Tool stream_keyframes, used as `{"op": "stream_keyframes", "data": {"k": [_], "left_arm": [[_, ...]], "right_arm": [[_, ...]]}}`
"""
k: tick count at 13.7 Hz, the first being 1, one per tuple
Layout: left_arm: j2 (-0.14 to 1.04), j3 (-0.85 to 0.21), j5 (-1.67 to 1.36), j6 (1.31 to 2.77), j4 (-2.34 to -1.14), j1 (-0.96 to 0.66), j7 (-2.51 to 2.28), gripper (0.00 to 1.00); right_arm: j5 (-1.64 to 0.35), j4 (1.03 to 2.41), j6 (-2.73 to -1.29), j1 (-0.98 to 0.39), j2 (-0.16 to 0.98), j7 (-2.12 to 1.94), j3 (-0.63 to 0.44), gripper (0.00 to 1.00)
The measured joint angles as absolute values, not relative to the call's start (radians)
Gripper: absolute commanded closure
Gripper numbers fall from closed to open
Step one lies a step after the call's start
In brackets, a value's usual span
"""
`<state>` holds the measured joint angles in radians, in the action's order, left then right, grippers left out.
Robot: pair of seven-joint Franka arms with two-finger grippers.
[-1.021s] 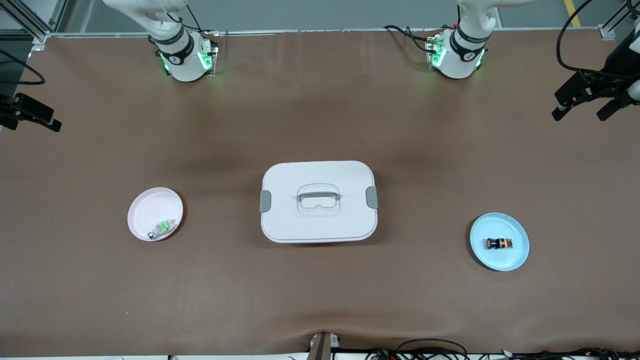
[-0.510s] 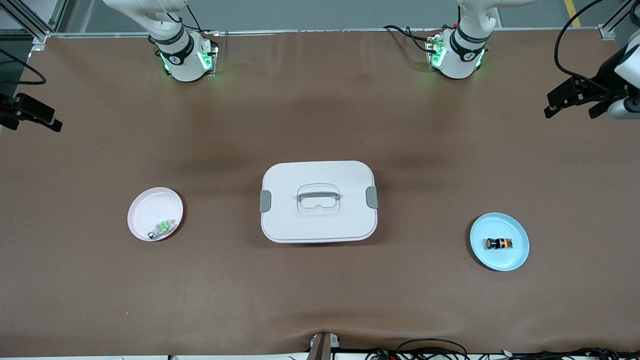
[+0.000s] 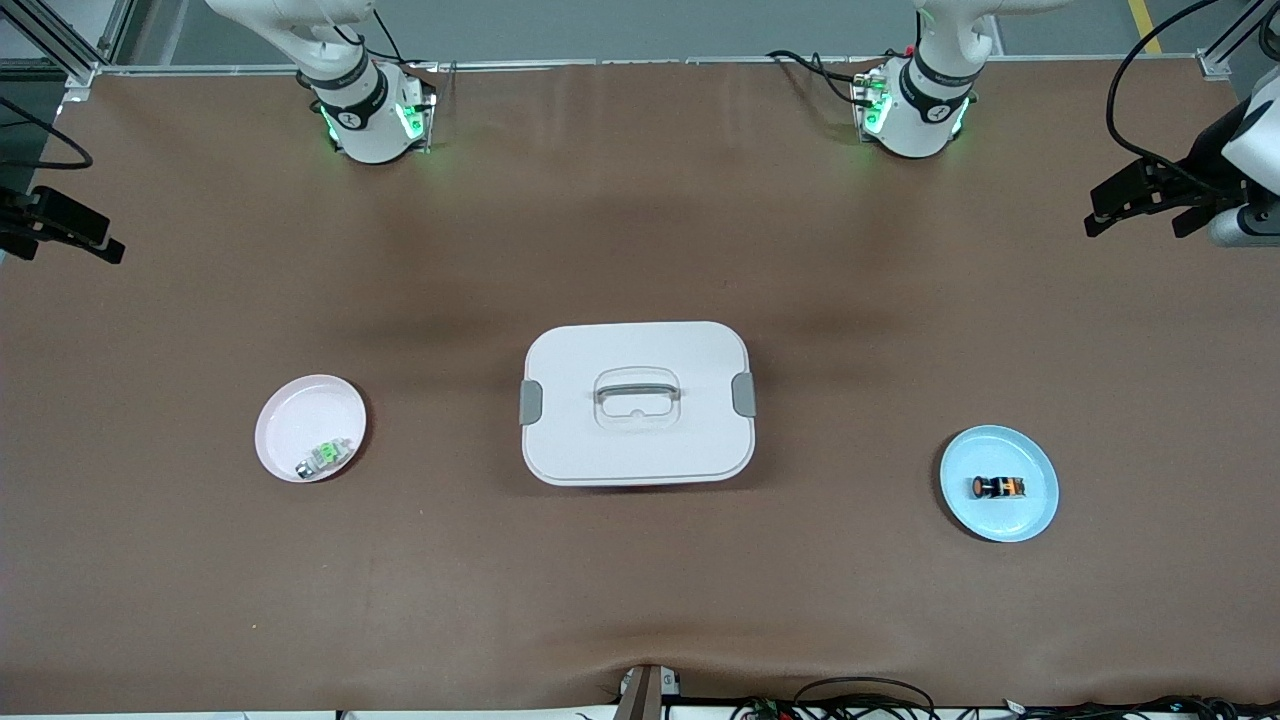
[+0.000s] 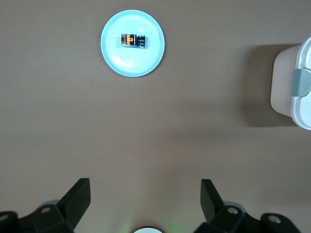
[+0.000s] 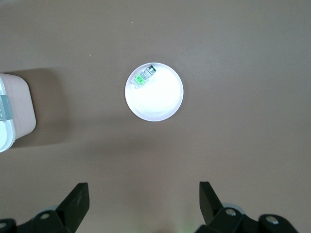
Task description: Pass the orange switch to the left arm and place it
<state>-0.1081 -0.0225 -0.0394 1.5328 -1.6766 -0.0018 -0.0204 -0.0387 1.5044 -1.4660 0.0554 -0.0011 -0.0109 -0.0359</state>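
Note:
The orange switch (image 3: 998, 487) (image 4: 133, 40), a tiny black cylinder with an orange end, lies on its side on a blue plate (image 3: 1000, 455) (image 4: 131, 60) toward the left arm's end of the table. The white lidded box (image 3: 637, 402) (image 4: 296, 87) (image 5: 12, 111) stands mid-table. My left gripper (image 3: 1137, 222) (image 4: 145, 187) hangs open and empty over the table's edge at the left arm's end, well apart from the switch. At the right arm's end, my right gripper (image 3: 60, 240) (image 5: 144, 189) waits over the table's edge, open and empty.
A pink plate (image 3: 300, 415) (image 5: 158, 99) toward the right arm's end holds a small green and clear part (image 3: 325, 455) (image 5: 144, 76). Bare brown tabletop (image 3: 640, 600) surrounds the box and both plates. Cables run along the table's edge nearest the front camera.
The left gripper has shifted a little inward over the table and turned slightly. The right arm, switch, plates and box have not moved.

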Motion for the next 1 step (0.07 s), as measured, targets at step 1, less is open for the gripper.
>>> {"op": "stream_keyframes", "data": {"k": [1], "left_arm": [[-0.108, -0.023, -0.039, 1.533, -1.676, -0.002, -0.020, 0.00]], "right_arm": [[-0.039, 1.504, -1.466, 0.055, -0.001, -0.011, -0.036, 0.00]]}}
